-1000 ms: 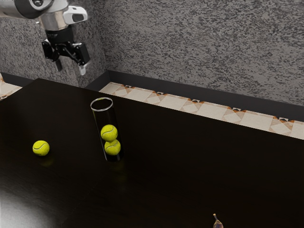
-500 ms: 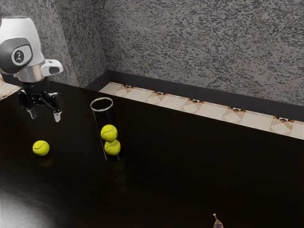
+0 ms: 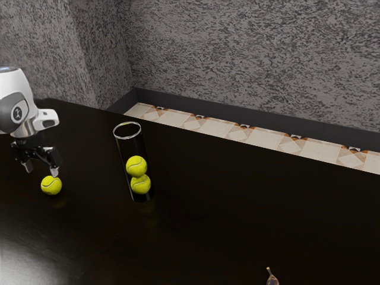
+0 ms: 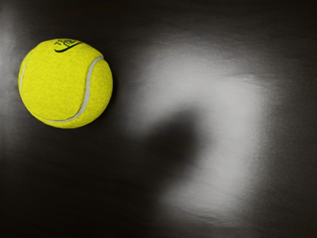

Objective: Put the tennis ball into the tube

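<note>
Here, hovers with gripper [image 3: 41, 170] spread, at the exterior view's eleven o'clock from loose ball [image 3: 51, 185], likely to straddle it for the tube [image 3: 132, 145].

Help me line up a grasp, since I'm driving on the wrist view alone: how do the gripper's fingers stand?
Observer: Going by the exterior view, the gripper is open, its fingers apart.
Operator: Good. Where is the tube from the loose tennis ball?
Observer: It stands upright, over to the exterior view's right of that ball.
Operator: Is anything inside it?
Observer: Yes, an upper ball resting on a lower ball.
</note>
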### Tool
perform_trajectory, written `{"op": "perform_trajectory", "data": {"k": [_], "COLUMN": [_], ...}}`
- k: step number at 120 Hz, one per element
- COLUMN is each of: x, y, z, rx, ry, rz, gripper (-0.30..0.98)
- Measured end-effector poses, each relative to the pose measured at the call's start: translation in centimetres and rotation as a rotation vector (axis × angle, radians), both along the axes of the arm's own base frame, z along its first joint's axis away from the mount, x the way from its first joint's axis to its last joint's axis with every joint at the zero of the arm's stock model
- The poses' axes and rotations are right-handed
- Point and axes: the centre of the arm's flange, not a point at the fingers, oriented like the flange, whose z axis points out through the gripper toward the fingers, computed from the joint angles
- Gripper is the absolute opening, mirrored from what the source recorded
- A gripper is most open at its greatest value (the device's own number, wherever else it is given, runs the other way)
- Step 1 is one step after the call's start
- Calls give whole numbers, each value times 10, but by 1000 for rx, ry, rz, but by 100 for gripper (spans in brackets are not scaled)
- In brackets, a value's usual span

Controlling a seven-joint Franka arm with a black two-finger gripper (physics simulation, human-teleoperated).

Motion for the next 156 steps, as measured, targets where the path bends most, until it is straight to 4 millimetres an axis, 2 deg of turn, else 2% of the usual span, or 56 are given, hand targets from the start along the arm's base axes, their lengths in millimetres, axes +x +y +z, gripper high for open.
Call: {"op": "perform_trajectory", "data": {"k": [24, 45, 58, 93, 114, 134, 156], "x": [10, 25, 30, 39, 43, 56, 59], "y": [30, 32, 47, 63, 82, 86, 86], "z": [-35, -48, -65, -83, -95, -108, -123], "rx": [-10, -26, -37, -39, -35, -35, -41], "ry": [-4, -28, -20, -15, -10, -8, 5], "rz": [-33, -56, -43, -50, -41, -57, -68], "gripper": [69, 69, 69, 69, 69, 69, 69]}}
